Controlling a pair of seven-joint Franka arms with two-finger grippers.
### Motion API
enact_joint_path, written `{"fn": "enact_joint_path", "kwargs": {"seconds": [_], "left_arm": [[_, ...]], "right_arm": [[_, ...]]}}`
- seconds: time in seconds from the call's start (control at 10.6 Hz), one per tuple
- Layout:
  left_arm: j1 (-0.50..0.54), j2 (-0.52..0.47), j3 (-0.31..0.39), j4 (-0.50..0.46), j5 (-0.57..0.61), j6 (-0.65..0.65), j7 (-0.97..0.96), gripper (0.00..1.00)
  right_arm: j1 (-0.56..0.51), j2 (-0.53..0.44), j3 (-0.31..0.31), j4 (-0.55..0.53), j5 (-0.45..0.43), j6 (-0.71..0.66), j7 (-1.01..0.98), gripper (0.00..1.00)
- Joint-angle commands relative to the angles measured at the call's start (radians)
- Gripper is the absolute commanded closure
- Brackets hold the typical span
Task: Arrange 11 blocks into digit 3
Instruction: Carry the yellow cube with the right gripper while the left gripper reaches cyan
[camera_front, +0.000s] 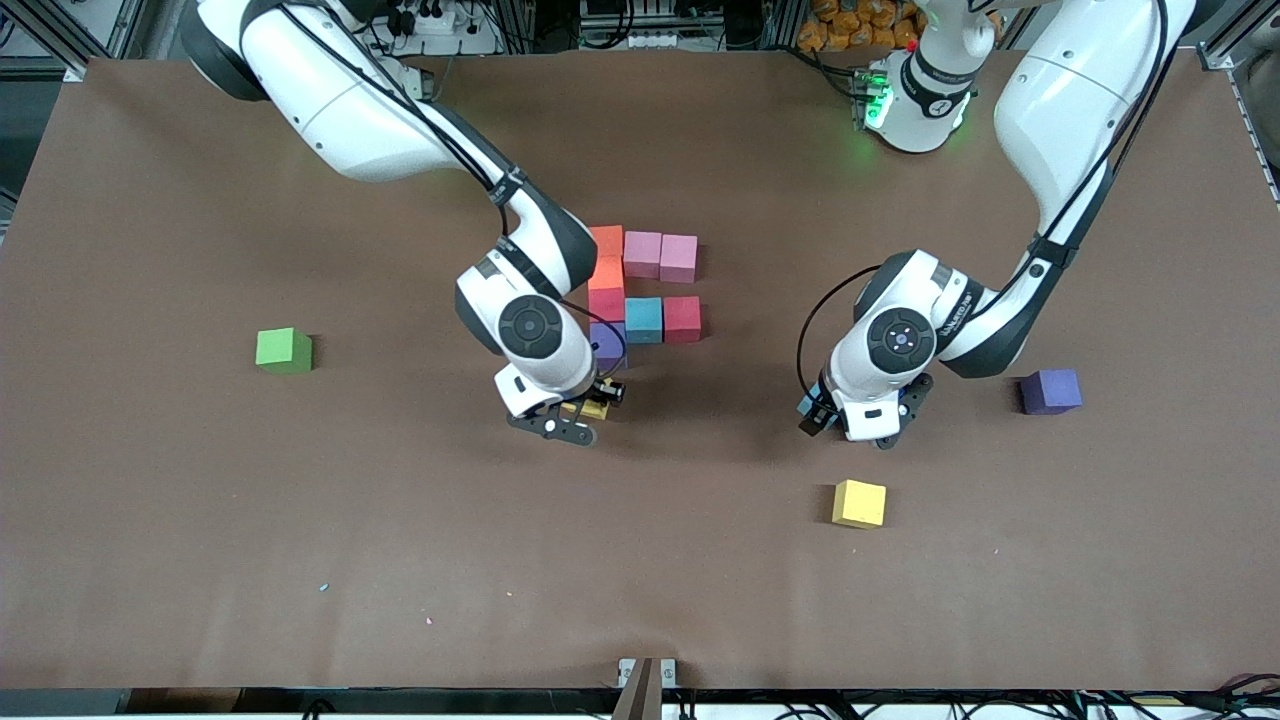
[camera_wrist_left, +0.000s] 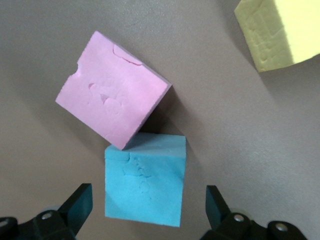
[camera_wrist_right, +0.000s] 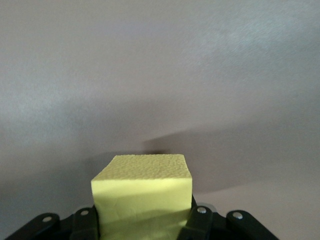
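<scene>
The figure of touching blocks lies mid-table: an orange block (camera_front: 607, 240) with two pink ones (camera_front: 660, 256), an orange (camera_front: 606, 272) and a red one (camera_front: 606, 303), a light blue (camera_front: 644, 320) and a red one (camera_front: 682, 318), then a purple one (camera_front: 608, 345). My right gripper (camera_front: 580, 420) (camera_wrist_right: 142, 220) is shut on a yellow block (camera_front: 594, 408) (camera_wrist_right: 142, 192), low over the table beside that purple block. My left gripper (camera_front: 870, 425) (camera_wrist_left: 148, 200) stands open astride a light blue block (camera_wrist_left: 145, 182) that touches a tilted pink block (camera_wrist_left: 112, 90).
A loose yellow block (camera_front: 860, 503) (camera_wrist_left: 280, 30) lies nearer the front camera than the left gripper. A purple cube (camera_front: 1050, 390) sits toward the left arm's end. A green cube (camera_front: 284, 350) sits toward the right arm's end.
</scene>
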Motion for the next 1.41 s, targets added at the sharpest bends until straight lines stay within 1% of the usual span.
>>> {"fn": "enact_joint_path", "kwargs": {"seconds": [0.0,0.28,0.47,0.66,0.75,0.85,0.94,1.13,1.22,1.32], "left_arm": [[0.000,0.026,0.001,0.017,0.038,0.002,0.009,0.00],[-0.003,0.040,0.007,0.017,0.038,0.018,0.009,0.00],[-0.003,0.043,0.007,0.019,0.038,0.018,0.009,0.00],[-0.003,0.043,0.009,0.019,0.038,0.018,0.009,0.22],[-0.003,0.043,0.012,0.019,0.038,0.018,0.009,0.29],[-0.005,0.046,0.012,0.019,0.038,0.018,0.009,0.31],[-0.005,0.045,0.013,0.020,0.038,0.018,0.007,0.39],[-0.005,0.040,0.012,0.031,0.036,0.016,-0.005,0.67],[-0.005,0.040,0.012,0.045,0.025,0.013,-0.008,0.73],[-0.008,0.039,0.012,0.055,0.021,0.007,-0.009,0.74]], "right_arm": [[0.000,0.046,0.019,0.057,-0.033,-0.005,0.014,1.00],[0.009,0.068,0.036,0.074,-0.033,-0.005,0.010,1.00],[0.006,0.068,0.034,0.072,-0.038,-0.003,-0.053,1.00],[0.003,0.068,0.036,0.071,-0.097,0.000,-0.055,1.00],[0.000,0.066,0.036,0.069,-0.107,0.001,-0.055,1.00],[0.000,0.068,0.036,0.068,-0.110,0.004,-0.055,1.00],[0.003,0.066,0.036,0.063,-0.115,0.021,-0.055,1.00],[0.005,0.068,0.036,0.040,-0.116,0.069,-0.055,1.00],[0.003,0.066,0.042,0.037,-0.118,0.069,-0.056,1.00],[0.000,0.065,0.048,0.035,-0.119,0.067,-0.061,1.00]]}}
